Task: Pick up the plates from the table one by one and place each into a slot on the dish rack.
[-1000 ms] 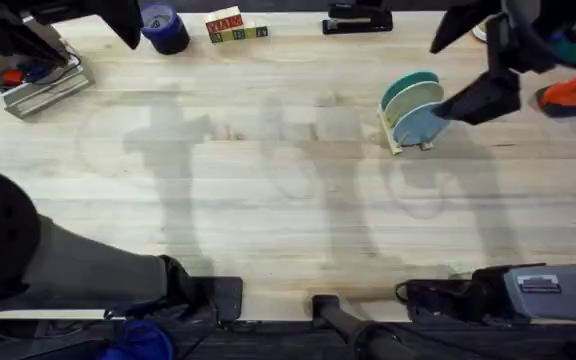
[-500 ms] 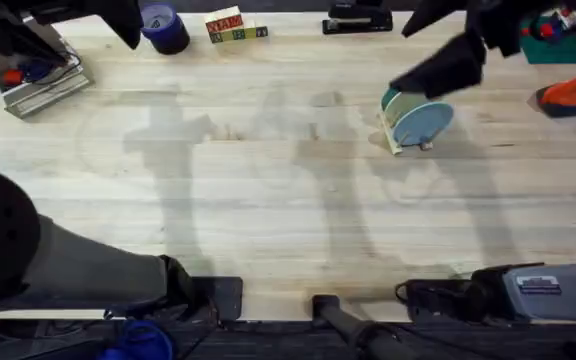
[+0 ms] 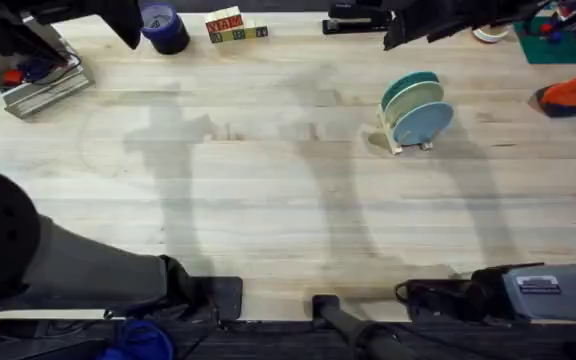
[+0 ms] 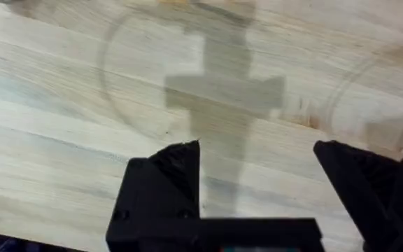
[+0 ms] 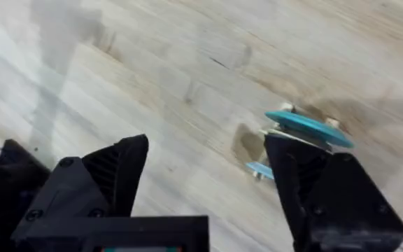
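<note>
The right end effector (image 5: 208, 189) stands wide open with nothing between its fingers; seen from overhead it is a dark shape at the far edge of the table (image 3: 268, 190), above and beyond the dish rack (image 3: 400, 142). The left end effector (image 4: 257, 189) is likewise wide open and empty, hanging over bare wood.

All three plates stand on edge in the dish rack at the right-centre of the table: the teal plate (image 3: 408, 84) at the back, the cream plate (image 3: 415, 98) in the middle slot, the light blue plate (image 3: 423, 122) at the front. No plate lies flat on the table. The task appears complete, and the step in hand is judged to be the clearing of the right arm.

Procedure for that step:
- Lift clear of the plate rims before moving sideways; a brush against the teal plate could tip the row.
- Leave the fingers open until well apart from the rack.
- Confirm each plate sits between its own pegs.

Limits of view:
- The rack's pegs are mostly covered by the plates, so slot seating cannot be verified.
- In the right wrist view only the teal plate's edge (image 5: 310, 127) and a sliver of light blue are visible past one finger.
- The right arm is cut off at the overhead frame's top edge.
</note>
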